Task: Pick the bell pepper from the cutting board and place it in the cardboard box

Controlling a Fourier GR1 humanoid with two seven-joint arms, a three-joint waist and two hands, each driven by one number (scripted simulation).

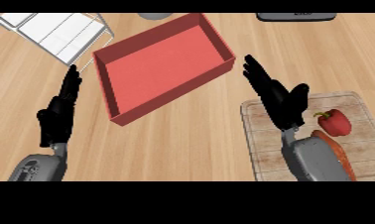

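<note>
The bell pepper (pixel 334 122) sits on the cutting board (pixel 258 134); right hand (pixel 277 98) flat, fingers straight and empty (seemingly above the board's corner); left hand (pixel 60 111) likewise.

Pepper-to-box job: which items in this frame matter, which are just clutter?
Task items:
red bell pepper
cutting board under it
red open box
right hand, open over the board

Clutter:
white wire rack, top left
grey round object, top edge
dark flat device, top right
left hand, open, resting
</note>
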